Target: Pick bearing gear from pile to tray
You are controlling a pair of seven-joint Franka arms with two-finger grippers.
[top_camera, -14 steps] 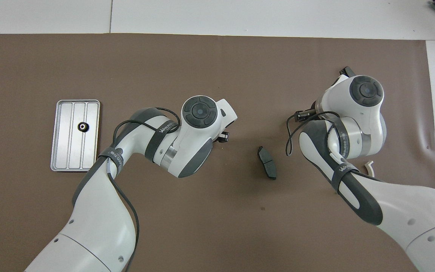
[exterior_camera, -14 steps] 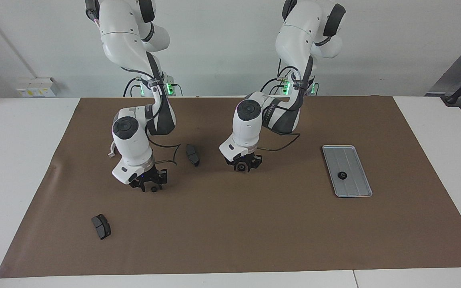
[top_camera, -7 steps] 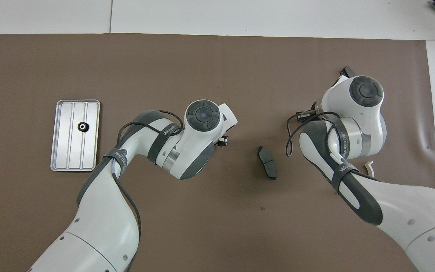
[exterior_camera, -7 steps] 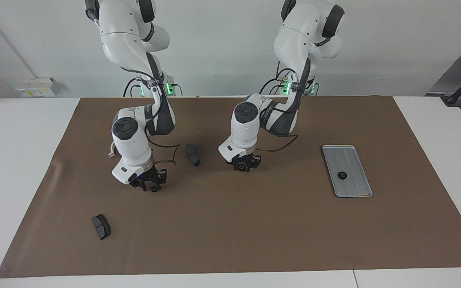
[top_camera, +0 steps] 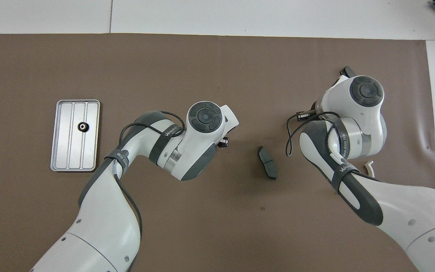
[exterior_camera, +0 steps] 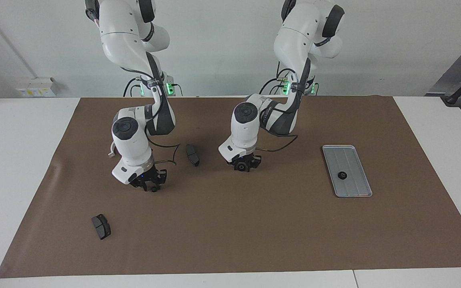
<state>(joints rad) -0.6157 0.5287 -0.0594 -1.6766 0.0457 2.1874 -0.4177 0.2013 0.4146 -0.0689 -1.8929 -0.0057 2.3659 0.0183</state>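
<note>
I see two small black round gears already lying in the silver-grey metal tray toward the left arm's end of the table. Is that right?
Not quite: only one small black round gear lies in the flat silver-grey metal tray, not two. The overhead view shows it plainly, on a groove partway along the tray. The tray does sit toward the left arm's end of the table.

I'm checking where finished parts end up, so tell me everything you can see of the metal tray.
The flat rectangular silver-grey metal tray has rounded corners, a low raised rim and lengthwise grooves dividing its floor into strips. It lies flat on the brown mat toward the left arm's end of the table, its long side running away from the robots. One small black round ring with a centre hole rests in it near the middle. No gripper is over it or touching it.
</note>
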